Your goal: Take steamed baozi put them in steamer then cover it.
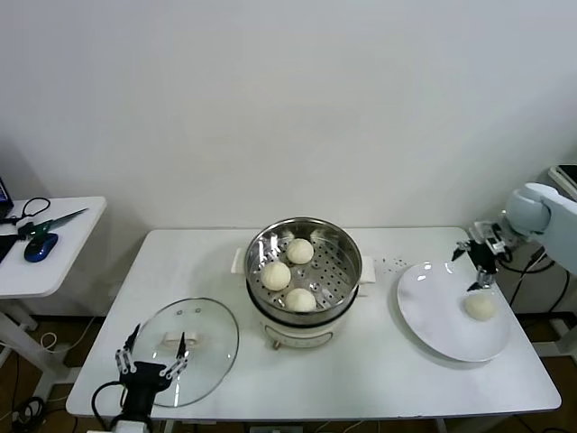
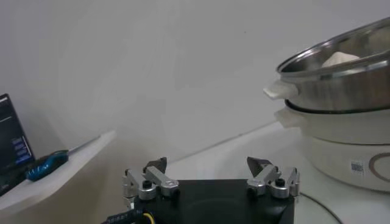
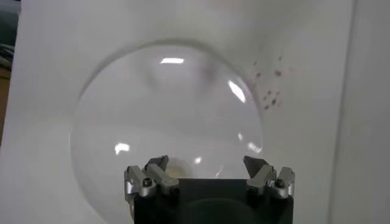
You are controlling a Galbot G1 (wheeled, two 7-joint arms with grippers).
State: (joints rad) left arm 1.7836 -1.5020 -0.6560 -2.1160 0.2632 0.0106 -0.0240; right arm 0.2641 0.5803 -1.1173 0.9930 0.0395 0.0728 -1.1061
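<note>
The steel steamer [image 1: 338, 257] stands in its white cooker base mid-table, with three baozi [image 1: 299, 251] in it. A fourth baozi [image 1: 480, 307] lies on the white plate [image 1: 433, 307] at the right. My right gripper [image 1: 471, 269] is open just above and behind that baozi. In the right wrist view the right gripper [image 3: 206, 163] is open over the plate [image 3: 164, 109], and the baozi [image 3: 177, 170] shows partly by one finger. The glass cover [image 1: 207, 356] lies flat at the front left. My left gripper [image 1: 160, 338] is open and empty at its near edge. In the left wrist view the left gripper [image 2: 207, 165] faces the wall, with the steamer [image 2: 341, 82] off to the right.
A white side table [image 1: 63, 244] with scissors and a blue object stands at the far left. Dark specks [image 1: 392, 263] lie on the table between the cooker and the plate. The table's front edge runs just below the cover and the plate.
</note>
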